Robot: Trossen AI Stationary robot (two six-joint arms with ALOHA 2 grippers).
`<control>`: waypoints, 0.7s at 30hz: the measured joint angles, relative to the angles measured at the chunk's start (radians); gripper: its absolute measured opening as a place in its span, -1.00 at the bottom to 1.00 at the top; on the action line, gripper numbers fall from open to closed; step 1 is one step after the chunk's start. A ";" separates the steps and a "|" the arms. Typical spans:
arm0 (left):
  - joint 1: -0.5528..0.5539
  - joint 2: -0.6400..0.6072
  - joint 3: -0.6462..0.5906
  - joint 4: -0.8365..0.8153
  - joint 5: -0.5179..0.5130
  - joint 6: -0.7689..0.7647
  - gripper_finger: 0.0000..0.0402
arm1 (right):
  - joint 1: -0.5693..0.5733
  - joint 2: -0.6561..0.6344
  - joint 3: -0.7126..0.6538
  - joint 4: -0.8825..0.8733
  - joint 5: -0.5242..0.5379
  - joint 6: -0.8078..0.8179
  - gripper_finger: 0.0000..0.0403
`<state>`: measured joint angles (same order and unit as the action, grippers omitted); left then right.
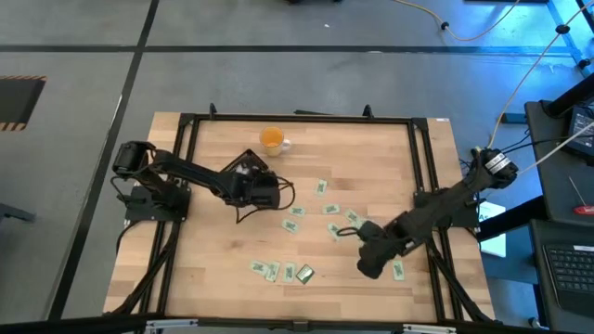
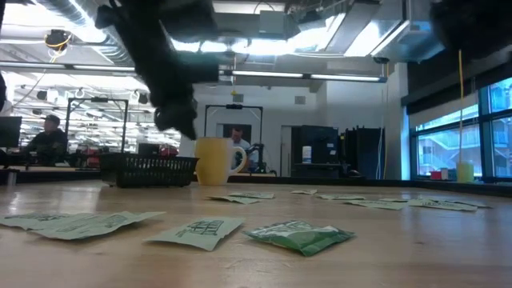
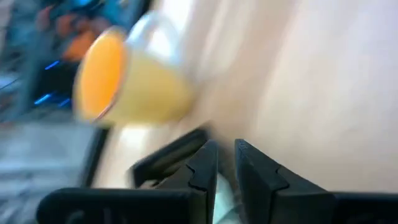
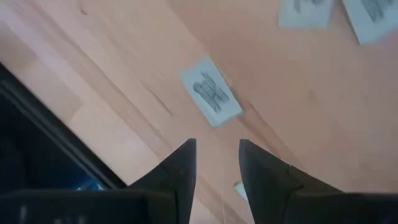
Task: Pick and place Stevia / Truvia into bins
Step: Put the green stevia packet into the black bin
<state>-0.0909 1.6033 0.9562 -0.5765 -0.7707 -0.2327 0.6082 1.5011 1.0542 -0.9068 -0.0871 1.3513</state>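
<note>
Left end effector (image 1: 269, 192): empty, fingers nearly closed, beside the black tray (image 2: 149, 170) and orange cup (image 1: 271, 139). Release sachets squarely above the tray, low, clear of the cup. Right end effector (image 1: 368, 263): open, empty, over loose Stevia sachets (image 1: 332, 211) scattered on the tabletop (image 1: 371, 158).

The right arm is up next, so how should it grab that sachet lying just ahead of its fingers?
The sachet lies flat on the wooden table with no raised edge, so come straight down from above. Turn the right gripper so its open jaws straddle the two long edges, then pinch across the narrow width near the middle.
</note>
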 joint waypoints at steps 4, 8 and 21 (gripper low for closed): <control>-0.007 -0.027 0.000 0.176 0.197 0.137 -0.78 | 0.069 0.028 0.000 -0.019 0.015 0.108 -0.38; -0.007 -0.032 0.000 0.335 0.459 0.254 -0.80 | 0.127 0.069 0.000 -0.038 0.016 0.203 -0.38; -0.036 -0.032 0.000 0.545 0.897 0.448 -0.82 | 0.257 0.128 0.000 -0.157 0.041 0.465 -0.38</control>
<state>-0.1267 1.5715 0.9565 -0.0319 0.1261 0.2152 0.8649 1.6287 1.0538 -1.0634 -0.0465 1.8164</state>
